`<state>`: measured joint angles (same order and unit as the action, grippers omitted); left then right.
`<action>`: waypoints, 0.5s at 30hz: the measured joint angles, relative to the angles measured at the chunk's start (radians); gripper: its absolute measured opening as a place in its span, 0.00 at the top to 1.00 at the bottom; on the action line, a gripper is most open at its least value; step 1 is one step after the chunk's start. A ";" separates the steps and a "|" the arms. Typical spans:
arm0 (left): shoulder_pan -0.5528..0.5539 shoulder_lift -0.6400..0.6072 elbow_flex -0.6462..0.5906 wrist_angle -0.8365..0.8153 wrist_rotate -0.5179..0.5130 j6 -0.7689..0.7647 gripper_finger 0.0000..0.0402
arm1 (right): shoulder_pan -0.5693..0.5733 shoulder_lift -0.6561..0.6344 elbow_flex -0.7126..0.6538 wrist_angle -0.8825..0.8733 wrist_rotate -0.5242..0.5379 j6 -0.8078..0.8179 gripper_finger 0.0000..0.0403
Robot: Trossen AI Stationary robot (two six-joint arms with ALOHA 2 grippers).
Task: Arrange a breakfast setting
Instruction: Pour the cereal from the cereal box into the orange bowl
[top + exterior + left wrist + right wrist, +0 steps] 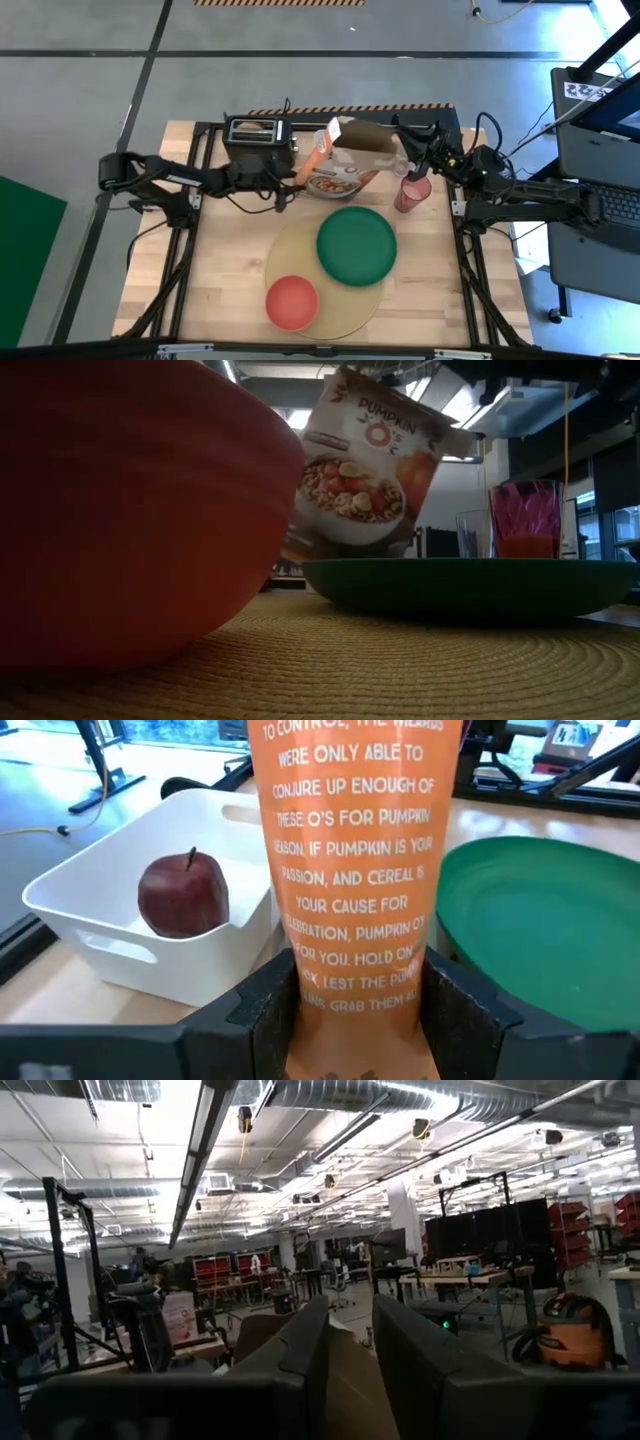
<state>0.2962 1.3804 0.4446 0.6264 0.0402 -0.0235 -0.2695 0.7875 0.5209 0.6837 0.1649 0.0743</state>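
Note:
The orange cereal box (330, 165) stands tilted at the back of the table, its picture side (355, 480) facing the near edge. My left gripper (360, 1010) is shut on it low down. My right gripper (350, 1340) points slightly upward beside the box's top and is shut on a brown cardboard-like piece (365, 135). Whether that piece belongs to the box I cannot tell. The red apple (183, 895) lies in the white tray (100, 920). The green plate (357, 245) and red bowl (291, 302) rest on the tan mat (300, 250). The pink cup (412, 192) stands upright right of the box. My left gripper pinches the box near its lower end, one finger (265, 1015) on each broad face, with the narrow orange printed side (355, 920) showing between them. The fingers come about level from the table's left. The box leans, top toward the right; its bottom edge is hidden. My right gripper has the brown piece (345, 1380) between its two fingers (300, 1360), coming from the table's right and slanting upward. Which part of the piece it has cannot be told.
The black toaster (258, 135) stands at the back left, close behind my left gripper. The tray with the apple sits just beyond the plate's far rim (550, 930). Bare wood lies left of the mat and along the near edge.

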 joint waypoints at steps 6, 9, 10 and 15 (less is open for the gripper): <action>0.000 -0.079 0.000 -0.054 0.000 -0.002 0.60 | -0.009 -0.029 0.000 0.078 0.050 -0.070 0.79; 0.000 -0.108 0.000 -0.085 -0.006 0.000 0.63 | -0.032 -0.061 0.000 0.086 0.054 -0.097 0.79; 0.000 -0.115 0.000 -0.096 -0.008 0.000 0.63 | -0.041 -0.073 0.000 0.080 0.053 -0.103 0.79; 0.000 -0.120 0.003 -0.124 -0.001 -0.009 0.65 | -0.071 -0.119 0.000 0.070 0.046 -0.107 0.79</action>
<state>0.2958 1.2602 0.4477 0.5024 0.0389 -0.0323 -0.3404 0.6688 0.5213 0.7539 0.2107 -0.0323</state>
